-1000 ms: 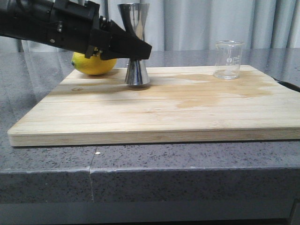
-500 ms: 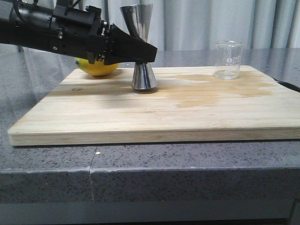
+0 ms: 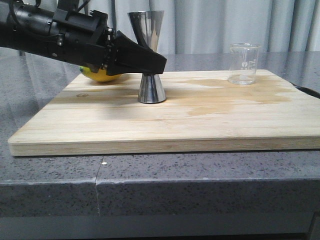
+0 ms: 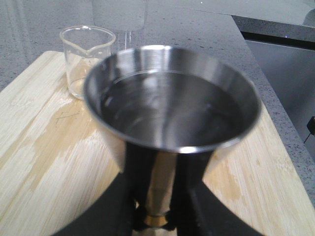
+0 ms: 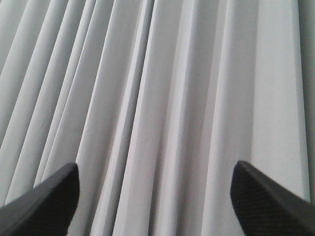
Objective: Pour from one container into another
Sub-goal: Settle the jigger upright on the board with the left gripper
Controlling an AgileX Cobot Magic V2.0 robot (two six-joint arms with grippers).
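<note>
Left end effector [image 3: 150, 62] clamps the waist of the shiny hourglass steel jigger [image 3: 148, 55], upright on the wooden board [image 3: 165, 120]. Small clear glass beaker [image 3: 243, 63] stands far right. Right end effector [image 5: 155, 196] spread wide, empty.

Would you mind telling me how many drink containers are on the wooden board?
2: the steel jigger left of centre, gripped at its waist by the left gripper, and the glass beaker at the far right corner.

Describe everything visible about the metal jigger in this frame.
The jigger is shiny steel, hourglass-shaped, with a gold band at its narrow waist. It stands upright, base on the wooden board, right of the lemon. The left end effector grips its waist. The wrist view shows dark liquid in the upper cup. The glass beaker stands apart from it.
</note>
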